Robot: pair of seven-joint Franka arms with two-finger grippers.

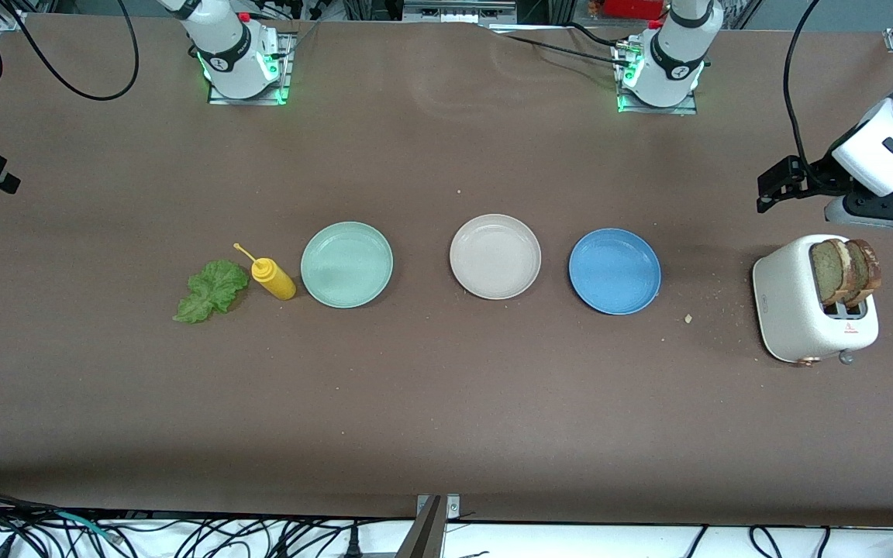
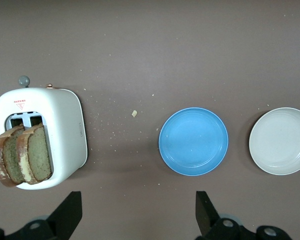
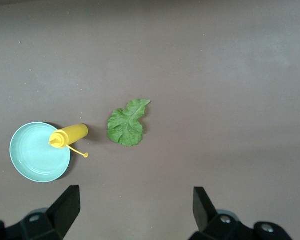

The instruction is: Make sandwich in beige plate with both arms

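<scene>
The left gripper (image 2: 138,215) hangs in the air with its fingers spread wide and nothing between them, over the table (image 1: 446,403) at the left arm's end, above the bare cloth just beside the toaster (image 1: 807,310). The right gripper (image 3: 135,212) is likewise wide open and empty, up over the right arm's end of the table; in the front view only a dark piece at the frame's edge shows, probably part of it. Two brown-crusted toast slices (image 1: 846,271) stand upright in the white toaster's slots, near the table's end on the left arm's side. The beige plate (image 1: 494,256) sits empty around the middle of the table, between the blue plate (image 1: 615,271) and the mint green plate (image 1: 346,264). A yellow squeeze bottle (image 1: 273,279) lies tilted just beside the green plate, and the lettuce leaf (image 1: 210,291) lies flat next to the bottle, toward the right arm's end.
</scene>
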